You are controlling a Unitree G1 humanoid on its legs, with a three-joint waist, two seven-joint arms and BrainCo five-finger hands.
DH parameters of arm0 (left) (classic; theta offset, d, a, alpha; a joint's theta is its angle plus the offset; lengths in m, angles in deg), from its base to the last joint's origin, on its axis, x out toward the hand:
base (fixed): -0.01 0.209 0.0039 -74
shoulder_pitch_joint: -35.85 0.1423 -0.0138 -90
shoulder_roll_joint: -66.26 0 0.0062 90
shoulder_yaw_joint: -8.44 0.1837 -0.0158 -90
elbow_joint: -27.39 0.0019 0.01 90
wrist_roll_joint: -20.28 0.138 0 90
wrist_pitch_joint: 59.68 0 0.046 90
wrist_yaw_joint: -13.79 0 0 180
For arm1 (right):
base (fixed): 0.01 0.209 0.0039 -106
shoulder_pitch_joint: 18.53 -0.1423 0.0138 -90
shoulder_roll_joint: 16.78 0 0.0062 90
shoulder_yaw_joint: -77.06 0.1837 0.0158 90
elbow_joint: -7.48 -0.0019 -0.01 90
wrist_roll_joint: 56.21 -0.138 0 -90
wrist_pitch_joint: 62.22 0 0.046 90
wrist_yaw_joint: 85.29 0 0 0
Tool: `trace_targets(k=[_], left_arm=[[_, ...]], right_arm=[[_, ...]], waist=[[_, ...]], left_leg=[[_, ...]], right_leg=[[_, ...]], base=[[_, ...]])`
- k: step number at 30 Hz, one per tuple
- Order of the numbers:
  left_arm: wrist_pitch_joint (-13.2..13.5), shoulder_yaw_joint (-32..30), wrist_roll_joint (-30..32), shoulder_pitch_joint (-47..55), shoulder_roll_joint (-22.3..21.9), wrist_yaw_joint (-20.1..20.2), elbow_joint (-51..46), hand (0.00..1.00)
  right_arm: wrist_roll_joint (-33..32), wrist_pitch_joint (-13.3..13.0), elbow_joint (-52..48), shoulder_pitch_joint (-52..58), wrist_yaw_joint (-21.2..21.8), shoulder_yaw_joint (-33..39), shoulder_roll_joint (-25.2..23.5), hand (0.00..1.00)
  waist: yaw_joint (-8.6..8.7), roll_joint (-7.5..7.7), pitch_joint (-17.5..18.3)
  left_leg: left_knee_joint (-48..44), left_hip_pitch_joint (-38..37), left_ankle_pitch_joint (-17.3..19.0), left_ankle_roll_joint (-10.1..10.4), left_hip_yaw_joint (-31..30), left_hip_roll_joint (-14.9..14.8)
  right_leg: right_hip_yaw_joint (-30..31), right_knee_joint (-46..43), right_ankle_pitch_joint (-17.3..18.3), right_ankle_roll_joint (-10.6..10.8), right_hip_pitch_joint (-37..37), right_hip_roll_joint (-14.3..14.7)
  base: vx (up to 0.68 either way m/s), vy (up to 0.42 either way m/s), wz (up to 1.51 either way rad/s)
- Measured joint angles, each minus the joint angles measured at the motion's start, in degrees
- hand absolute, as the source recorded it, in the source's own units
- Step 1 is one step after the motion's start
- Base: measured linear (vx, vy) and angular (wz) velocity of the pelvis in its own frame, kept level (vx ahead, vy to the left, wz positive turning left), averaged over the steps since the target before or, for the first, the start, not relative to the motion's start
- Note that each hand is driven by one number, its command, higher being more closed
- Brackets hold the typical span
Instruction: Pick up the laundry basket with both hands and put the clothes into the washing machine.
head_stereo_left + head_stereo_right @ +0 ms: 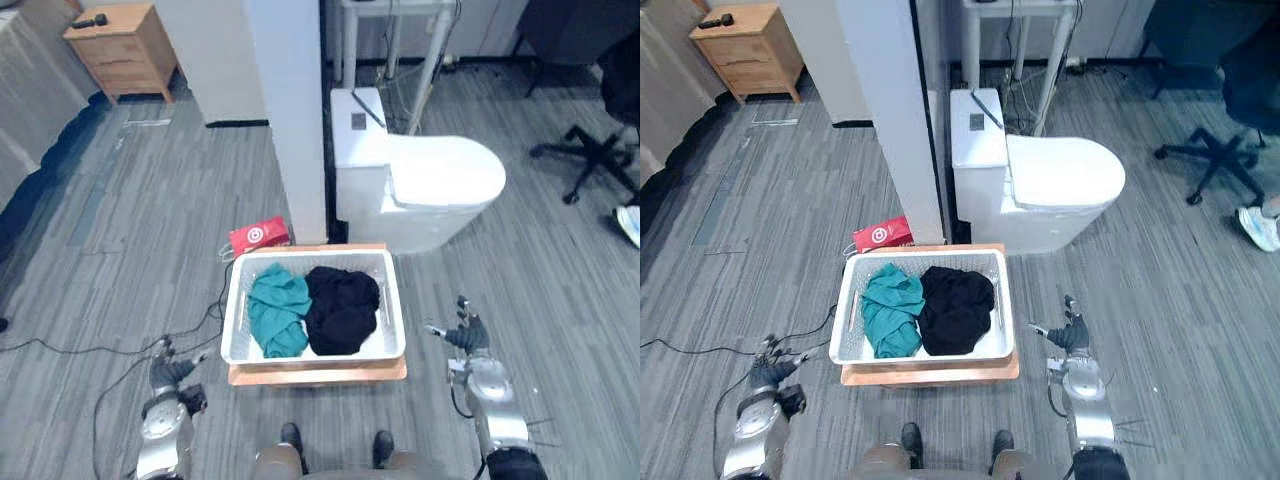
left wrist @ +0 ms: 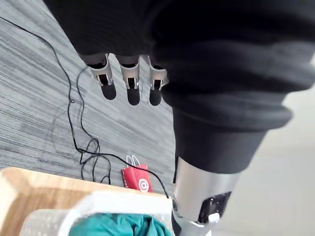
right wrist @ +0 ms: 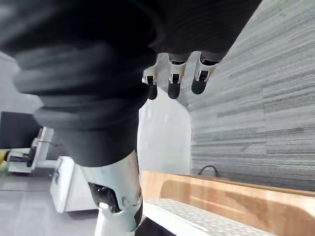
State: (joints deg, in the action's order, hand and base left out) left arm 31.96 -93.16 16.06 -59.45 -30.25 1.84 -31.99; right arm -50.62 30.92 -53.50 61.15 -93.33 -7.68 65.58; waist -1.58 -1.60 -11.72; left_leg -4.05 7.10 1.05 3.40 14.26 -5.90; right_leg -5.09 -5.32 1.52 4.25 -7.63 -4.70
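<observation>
While hanging low over the grey plank floor [image 1: 90, 250], grip nothing and touch nothing. Left robot hand [image 1: 172, 372]: hovers near the left side of the laundry basket [image 1: 234, 310], clear of it, fingers [image 2: 129, 78] straight in a loose row. Right robot hand [image 1: 468, 336]: hovers near the basket's right side, likewise apart from it, fingers [image 3: 172, 81] straight and slackly spread, thumb stuck out toward the basket.

Between them, the basket itself, white with perforated walls. Sits squarely on a low wooden table [image 1: 320, 376] and covers nearly all of its top. Holds two bundled garments side by side and touching: teal cloth [image 1: 280, 312] on the left, black cloth [image 1: 342, 308] on the right.

Just past the basket's far left corner, a red bag [image 1: 258, 235]. Lies on the floor against the foot of a white pillar [image 1: 290, 110]. Right of the pillar and just beyond the table, a white machine [image 1: 420, 185]. Stands on the floor with a boxy rear part and a rounded lid, shut flat.

Farther off: behind the machine, white tube legs of a frame [image 1: 432, 60]; at far left, a wooden nightstand [image 1: 120, 45] with small dark items on top; at far right, the star base of a black office chair [image 1: 592, 155], and by the edge a person's light shoe [image 1: 630, 222].
</observation>
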Motion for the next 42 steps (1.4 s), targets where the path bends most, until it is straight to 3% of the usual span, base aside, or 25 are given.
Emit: trace_targets(k=[4, 7, 13, 14, 15, 16, 22, 25, 33, 39, 42], left_arm=[[-0.19, 2.28, 1.53, -7.55, 0.69, -1.96, 7.3, 0.0], [-1.53, 2.64, 4.1, -14.71, 3.48, -4.58, 13.67, 0.0], [-3.31, 2.53, 7.07, -20.53, 4.81, -6.09, 17.36, 0.0], [-3.58, 2.48, 7.16, -20.97, 4.81, -6.35, 17.36, 1.0], [-3.59, 2.49, 7.16, -21.07, 4.81, -6.59, 17.36, 1.0], [-3.59, 2.46, 7.16, -21.13, 4.81, -6.96, 17.36, 1.0], [-3.58, 2.79, 7.15, -23.54, 5.03, -6.93, 17.39, 1.0], [-3.42, 5.32, 7.12, -26.54, 7.26, -6.86, 17.38, 1.0], [-3.51, 7.19, 6.34, -27.65, 9.16, -6.86, 16.44, 1.0], [-3.65, 7.87, 5.86, -12.9, 5.05, -6.78, -3.46, 1.0], [-3.64, 9.05, 5.85, -3.84, 2.43, -6.0, -13.42, 1.0]], right_arm=[[1.18, 0.7, 7.97, -8.76, -1.99, -2.36, -0.14, 0.0], [1.59, 1.94, 14.11, -19.52, -3.17, -4.27, 0.05, 0.0], [1.85, 2.27, 17.32, -28.15, -3.61, -7.18, -0.43, 0.0], [1.82, 2.27, 17.33, -28.68, -3.83, -7.3, -0.56, 0.0], [1.81, 2.27, 17.33, -28.81, -4.06, -7.5, -0.57, 0.0], [1.8, 2.27, 17.34, -28.91, -4.18, -7.63, -0.64, 1.0], [1.81, 2.36, 20.21, -33.7, -4.1, -8.54, 0.16, 1.0], [1.76, 2.37, 20.42, -36.7, -3.41, -8.64, 1.76, 1.0], [-1.37, 2.45, 19.57, -35.89, -3.04, -8.43, 2.26, 1.0], [-2.74, 2.45, -2.7, -17.06, -4.13, -4.76, 1.19, 1.0], [-2.59, 2.31, -12.99, -6.89, -3.96, -2.25, -0.36, 1.0]], waist=[[0.66, 0.55, -3.25], [0.65, 1.02, -7.95], [0.59, 1.22, -10.0], [0.58, 1.34, -10.39], [0.59, 1.4, -10.43], [0.57, 1.55, -10.56], [0.49, 1.64, -12.0], [0.52, 1.71, -13.59], [0.57, 1.87, -13.71], [0.87, 1.97, -13.61], [1.13, 2.92, -12.28]], left_leg=[[-0.94, 3.46, -0.69, -0.75, 0.31, 0.5], [-0.92, 5.77, -2.25, -0.95, 0.62, 0.67], [-0.87, 7.83, -3.49, -1.32, 0.46, 0.43], [-0.87, 7.96, -3.49, -1.32, 0.41, 0.43], [-0.87, 8.16, -3.49, -1.32, 0.33, 0.44], [-0.86, 8.39, -3.5, -1.33, 0.22, 0.45], [-0.86, 9.1, -3.76, -1.66, -0.69, 0.58], [-0.66, 10.07, -4.44, -1.69, -1.86, 0.73], [0.09, 10.55, -5.09, -1.65, -2.35, 0.84], [1.98, 6.01, -5.01, -1.58, -2.13, 0.88], [2.39, 3.39, -4.18, -1.11, -1.75, 0.89]], right_leg=[[1.23, -0.07, -1.8, 0.66, -3.62, -0.48], [2.16, 0.02, -3.83, 0.89, -6.37, -0.54], [2.15, 1.68, -5.66, 0.75, -7.75, -0.18], [2.15, 1.76, -5.67, 0.75, -7.81, -0.16], [2.15, 1.84, -5.68, 0.74, -7.93, -0.16], [2.17, 2.2, -5.82, 0.66, -7.95, -0.13], [1.85, 3.41, -6.35, 0.25, -7.73, -0.07], [0.84, 3.42, -6.41, 0.22, -8.12, -0.1], [0.43, 3.42, -6.5, 0.09, -8.68, -0.08], [1.29, 3.82, -6.39, 0.04, -5.23, 0.1], [1.9, 3.95, -5.04, 0.52, -2.97, 0.13]], base=[[-0.17, 0.036, -0.13], [-0.21, 0.022, -0.12], [-0.05, -0.006, -0.01], [0.0, 0.0, 0.0], [0.03, 0.005, 0.03], [0.04, 0.004, 0.02], [0.04, 0.002, 0.04], [-0.03, -0.001, 0.15], [-0.01, -0.002, 0.04], [0.05, 0.001, -0.06], [0.04, 0.006, -0.08]])
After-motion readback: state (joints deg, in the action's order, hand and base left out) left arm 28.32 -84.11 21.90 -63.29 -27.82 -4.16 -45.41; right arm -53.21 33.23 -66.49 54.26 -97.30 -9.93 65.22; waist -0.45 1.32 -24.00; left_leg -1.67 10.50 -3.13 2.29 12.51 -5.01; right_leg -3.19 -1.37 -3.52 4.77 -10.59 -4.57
